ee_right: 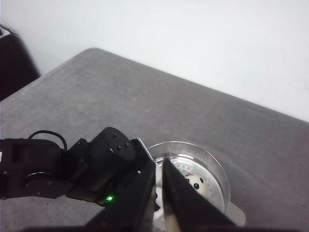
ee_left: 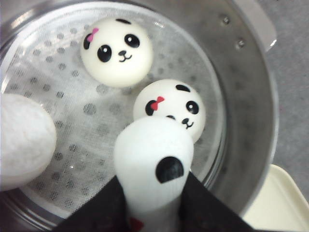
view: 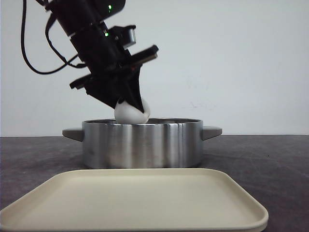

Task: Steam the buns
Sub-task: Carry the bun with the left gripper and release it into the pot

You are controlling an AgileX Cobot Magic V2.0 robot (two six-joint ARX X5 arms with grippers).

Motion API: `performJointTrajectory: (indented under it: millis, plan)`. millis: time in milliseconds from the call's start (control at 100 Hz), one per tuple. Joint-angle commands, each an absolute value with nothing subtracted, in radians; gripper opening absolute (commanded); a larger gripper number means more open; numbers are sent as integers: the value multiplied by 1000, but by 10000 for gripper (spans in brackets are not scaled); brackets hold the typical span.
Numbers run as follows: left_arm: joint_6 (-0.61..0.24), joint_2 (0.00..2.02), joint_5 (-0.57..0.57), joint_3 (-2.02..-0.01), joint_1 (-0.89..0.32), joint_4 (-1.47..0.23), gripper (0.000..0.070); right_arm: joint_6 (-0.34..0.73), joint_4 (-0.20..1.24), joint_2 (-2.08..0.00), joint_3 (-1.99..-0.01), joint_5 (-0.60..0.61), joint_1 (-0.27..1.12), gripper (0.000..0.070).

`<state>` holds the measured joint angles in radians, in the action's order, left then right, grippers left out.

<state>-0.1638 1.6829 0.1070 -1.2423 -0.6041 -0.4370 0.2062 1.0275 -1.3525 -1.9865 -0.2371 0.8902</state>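
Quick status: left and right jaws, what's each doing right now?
Left gripper: closed on a bun, above the steamer pot.
Right gripper: closed, holding nothing.

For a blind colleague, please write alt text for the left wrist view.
The left tool squeezes a white panda bun above a steel steamer pot. Three more buns lie on its perforated tray: two face up, one blank.

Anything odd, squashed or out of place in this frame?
Yes: the bun in the left pincer is squeezed tall and narrow above the steamer pot, unlike the two round buns on the liner. Nothing has spilled.
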Motion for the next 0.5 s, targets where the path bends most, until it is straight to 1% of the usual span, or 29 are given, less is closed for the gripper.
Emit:
performJointTrajectory:
  millis: [0, 40, 70, 170, 200, 230, 340, 490]
  plan:
    - [-146, 1712, 108, -1256, -611, -429, 76, 203, 1025, -1365, -2001, -237, 902, 16]
    - [-146, 1719, 108, -1256, -611, -433, 137, 203, 1028, -1365, -2001, -237, 902, 16]
    - [-146, 1722, 108, -1256, -611, -438, 198, 204, 1031, -1365, -2001, -237, 902, 16]
    - [-145, 1725, 107, -1256, -609, -447, 435, 210, 1037, -1365, -2001, -238, 902, 16]
    - [-145, 1725, 107, -1256, -609, -448, 487, 210, 1036, -1365, -2001, -238, 902, 16]
    - [-145, 1725, 107, -1256, -609, -449, 518, 210, 1035, -1365, -2001, -238, 902, 16]
    - [-146, 1724, 107, -1261, -604, -467, 524, 210, 1033, -1365, -2001, -243, 902, 16]
    - [-145, 1721, 104, -1325, -594, -576, 521, 209, 1033, -1365, -2001, -245, 902, 16]
